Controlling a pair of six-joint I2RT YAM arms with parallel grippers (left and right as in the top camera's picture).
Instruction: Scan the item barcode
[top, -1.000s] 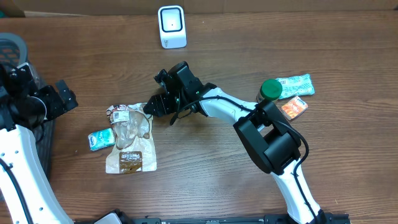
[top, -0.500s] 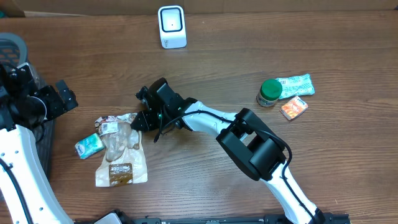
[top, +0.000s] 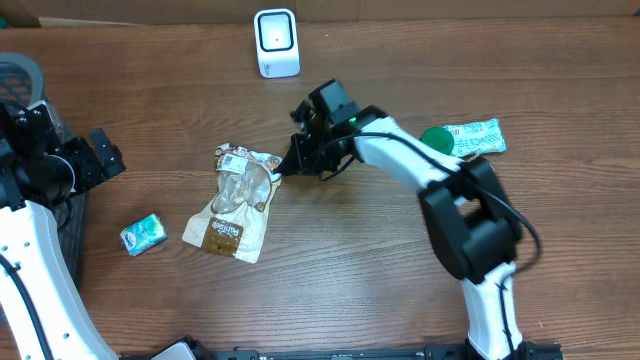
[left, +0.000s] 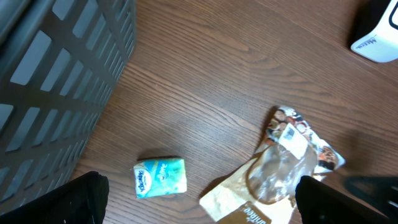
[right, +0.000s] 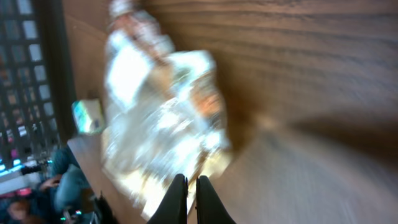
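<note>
A clear and brown snack bag (top: 238, 200) with a white label lies in the middle of the table, also in the left wrist view (left: 280, 168). My right gripper (top: 292, 160) is shut and empty, just off its upper right corner. In the right wrist view the bag (right: 161, 118) is blurred and the gripper's near-touching fingers (right: 179, 200) hold nothing. The white barcode scanner (top: 276, 42) stands at the back, its corner showing in the left wrist view (left: 376, 37). My left gripper (top: 100, 158) hangs open at the far left, above the table (left: 199, 193), holding nothing.
A small teal tissue pack (top: 143, 233) lies left of the bag, also in the left wrist view (left: 160, 177). A green-lidded jar (top: 438, 138) and a teal packet (top: 478, 135) sit at the right behind my right arm. A grey basket (left: 56, 81) stands at the left edge.
My right gripper has shut, and the snack bag has moved right, away from the tissue pack. The bag's corner has lifted slightly. The left arm has not moved.
</note>
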